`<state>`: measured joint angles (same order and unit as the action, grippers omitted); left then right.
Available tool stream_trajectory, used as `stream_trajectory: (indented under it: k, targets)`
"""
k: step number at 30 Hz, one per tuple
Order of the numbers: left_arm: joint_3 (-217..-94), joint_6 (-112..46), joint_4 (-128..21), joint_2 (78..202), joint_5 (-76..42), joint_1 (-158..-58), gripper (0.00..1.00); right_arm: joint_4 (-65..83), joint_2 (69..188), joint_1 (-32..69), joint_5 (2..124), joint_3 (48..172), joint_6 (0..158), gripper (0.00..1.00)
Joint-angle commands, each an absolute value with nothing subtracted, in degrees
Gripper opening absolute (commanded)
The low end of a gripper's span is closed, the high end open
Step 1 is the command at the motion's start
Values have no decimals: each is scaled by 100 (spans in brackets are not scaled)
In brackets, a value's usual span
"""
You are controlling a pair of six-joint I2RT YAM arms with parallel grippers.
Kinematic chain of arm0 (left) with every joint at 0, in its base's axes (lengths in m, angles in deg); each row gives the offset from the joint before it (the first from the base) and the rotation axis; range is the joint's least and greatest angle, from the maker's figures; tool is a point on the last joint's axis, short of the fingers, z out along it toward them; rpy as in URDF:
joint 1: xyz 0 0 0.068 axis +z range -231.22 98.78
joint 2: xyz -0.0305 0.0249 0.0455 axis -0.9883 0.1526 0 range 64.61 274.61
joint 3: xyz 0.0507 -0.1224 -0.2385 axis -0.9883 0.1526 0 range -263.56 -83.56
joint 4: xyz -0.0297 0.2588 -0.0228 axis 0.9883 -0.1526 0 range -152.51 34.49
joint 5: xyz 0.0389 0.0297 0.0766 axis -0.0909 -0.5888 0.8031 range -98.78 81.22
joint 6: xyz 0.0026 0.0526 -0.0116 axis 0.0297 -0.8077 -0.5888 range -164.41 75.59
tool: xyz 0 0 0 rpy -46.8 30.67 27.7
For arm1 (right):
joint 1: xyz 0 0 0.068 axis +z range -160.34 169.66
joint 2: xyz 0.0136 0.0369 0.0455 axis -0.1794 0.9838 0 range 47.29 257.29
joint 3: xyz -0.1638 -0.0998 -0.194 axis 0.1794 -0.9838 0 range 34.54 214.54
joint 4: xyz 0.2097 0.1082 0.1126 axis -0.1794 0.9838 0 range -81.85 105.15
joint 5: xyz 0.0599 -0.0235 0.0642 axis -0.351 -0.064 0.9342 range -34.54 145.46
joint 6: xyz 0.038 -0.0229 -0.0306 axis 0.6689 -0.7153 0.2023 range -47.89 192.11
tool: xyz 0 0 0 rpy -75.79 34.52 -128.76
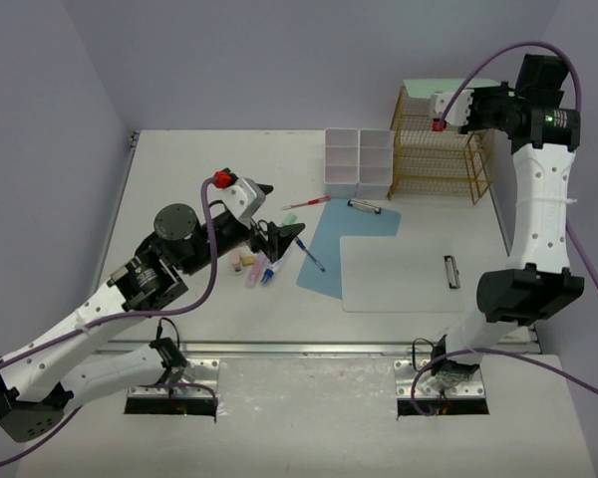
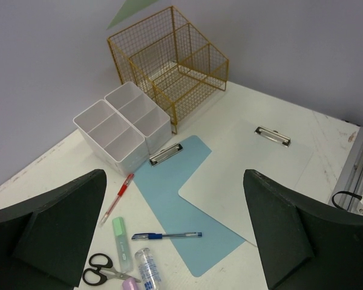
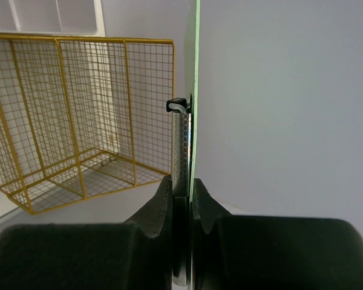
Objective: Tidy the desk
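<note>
The white desk (image 1: 194, 164) carries a blue clipboard (image 1: 344, 239) with a white clipboard (image 1: 404, 274) partly overlapping it, a blue pen (image 1: 311, 255), a red pen (image 1: 306, 202), black scissors (image 1: 269, 231) and a few highlighters (image 1: 254, 267). My left gripper (image 1: 271, 211) is open and empty, hovering above the scissors and pens; its wrist view shows the blue pen (image 2: 167, 235) between its fingers (image 2: 54, 229). My right gripper (image 1: 445, 106) is shut on the metal clip (image 3: 180, 145) of a green clipboard (image 3: 195, 90), held on edge above the gold wire rack (image 1: 439, 154).
A white compartmented organizer (image 1: 359, 162) stands left of the gold rack (image 2: 169, 60), also seen in the left wrist view (image 2: 124, 127). A metal rail (image 1: 309, 349) runs along the desk's near edge. Grey walls close the back and sides.
</note>
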<state>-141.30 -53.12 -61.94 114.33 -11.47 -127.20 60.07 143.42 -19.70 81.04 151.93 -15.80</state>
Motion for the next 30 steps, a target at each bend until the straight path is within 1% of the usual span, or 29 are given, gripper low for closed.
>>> stream_trajectory:
  k: [1, 3, 10, 16, 30]
  targets:
    - [-14121, -5258, -5860, 11460, -1142, -12649, 94, 5340, 14162, -1991, 8447, 14962, -1731, 0]
    - [-14121, -5249, -5850, 11474, -1159, -12648, 94, 5164, 14170, -1992, 8446, 14809, -1792, 0]
    - [-14060, -5269, -5868, 11410, -1139, -12648, 94, 5257, 14449, -2038, 8385, 14965, -2061, 0]
    - [-14014, -5311, -5866, 11386, -1133, -12648, 94, 5368, 14465, -2156, 8376, 14913, -2152, 0]
    - [-14032, -5227, -5785, 11540, -1203, -12648, 94, 5300, 13641, -2401, 8687, 13958, -2213, 0]
